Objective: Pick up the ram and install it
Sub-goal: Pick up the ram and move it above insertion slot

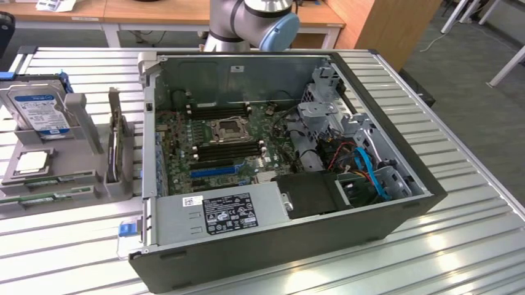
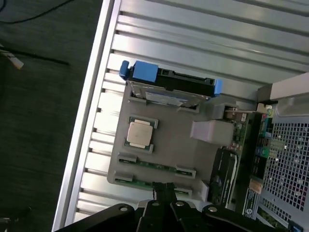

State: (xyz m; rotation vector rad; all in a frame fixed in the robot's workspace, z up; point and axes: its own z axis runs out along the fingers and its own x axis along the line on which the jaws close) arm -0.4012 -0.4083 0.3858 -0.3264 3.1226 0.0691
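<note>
Ram (image 1: 49, 198) stands on edge at the exterior view's lower left, long axis left-right; I read gripper (image 2: 164, 189) jaws closed, empty.

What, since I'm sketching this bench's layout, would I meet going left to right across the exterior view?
From the left: hard drive → upright expansion card → CPU socket → grey drive cage → blue cables.
</note>
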